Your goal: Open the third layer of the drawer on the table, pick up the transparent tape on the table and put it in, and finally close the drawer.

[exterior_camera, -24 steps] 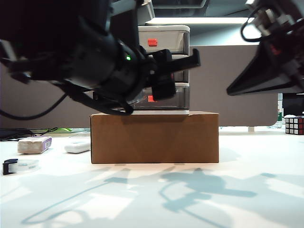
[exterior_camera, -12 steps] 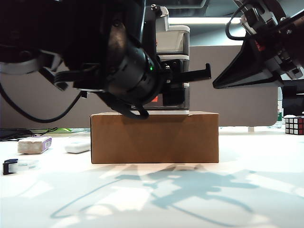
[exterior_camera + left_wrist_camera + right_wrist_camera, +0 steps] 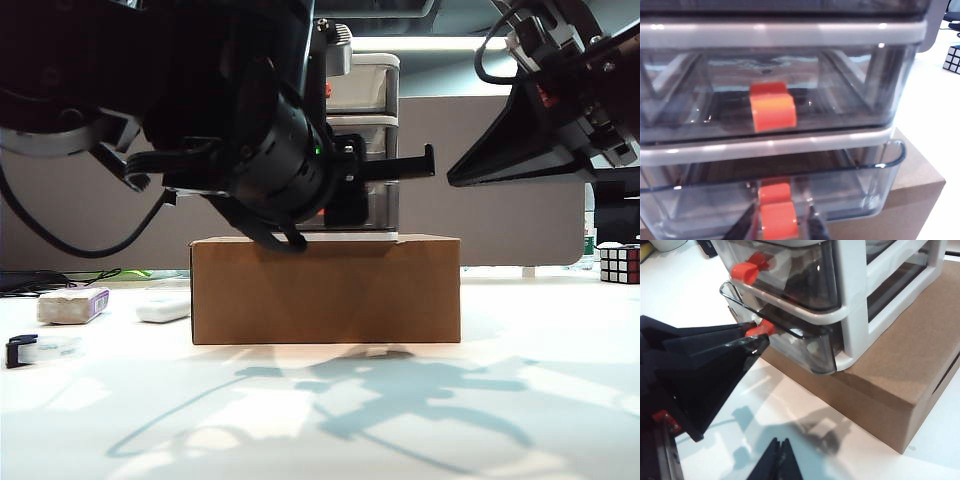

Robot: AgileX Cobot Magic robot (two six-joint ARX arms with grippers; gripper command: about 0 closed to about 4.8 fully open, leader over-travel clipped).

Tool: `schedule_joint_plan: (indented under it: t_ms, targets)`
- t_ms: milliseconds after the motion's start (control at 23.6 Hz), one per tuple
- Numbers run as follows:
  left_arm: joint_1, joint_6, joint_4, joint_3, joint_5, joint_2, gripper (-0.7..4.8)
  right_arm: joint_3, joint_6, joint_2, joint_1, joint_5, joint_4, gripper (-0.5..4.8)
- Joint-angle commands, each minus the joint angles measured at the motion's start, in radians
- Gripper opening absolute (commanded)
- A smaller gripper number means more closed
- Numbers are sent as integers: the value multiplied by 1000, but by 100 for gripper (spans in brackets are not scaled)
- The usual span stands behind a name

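Tape (image 3: 40, 349) is seen far off at the left edge of the worktop (image 3: 560, 400), well apart from both grippers; it is a small clear roll with a black cutter at one end, lying flat.

The cabinet (image 3: 372, 150), white-framed with smoky see-through drawers, is set on a brown cardboard box (image 3: 326, 288). Its lowest drawer (image 3: 850, 187) is shown in the left wrist view pulled a little out from under the frame, its curved clear rim standing proud of the drawer above. The red-orange tab (image 3: 776, 216) of that lowest drawer is flanked by the two dark fingers of the left gripper (image 3: 777, 225), one just beside each flank, the jaws narrowed about it; whether the tab is actually pinched cannot be told. The middle drawer's tab (image 3: 772, 109) is seen above, untouched.

The right gripper (image 3: 777, 455) is held over the worktop in front of the box, apart from the cabinet, its jaws pressed together on nothing.

A white block with a purple label (image 3: 73, 304) and a white bar (image 3: 163, 309) are seen left of the box, a puzzle cube (image 3: 619, 263) at far right.
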Motion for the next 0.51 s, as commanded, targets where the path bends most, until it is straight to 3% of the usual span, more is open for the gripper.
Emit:
schedule_joint_plan:
  t_ms: [42,296,381,507]
  targets:
    - [5,3,5,4,12,2,111,5,-6,-3,0,-5,18,-5]
    - [9,-7,-6,5,13,7,106,5,-6,-3,0,-5,32,-5]
    - [9,-8,-8,5,13,9,76,5,-5,-3,1,-6,50,-5]
    - [9,-7,-9,5,13,9,75,5,-2,-3,0,-52,117,-5]
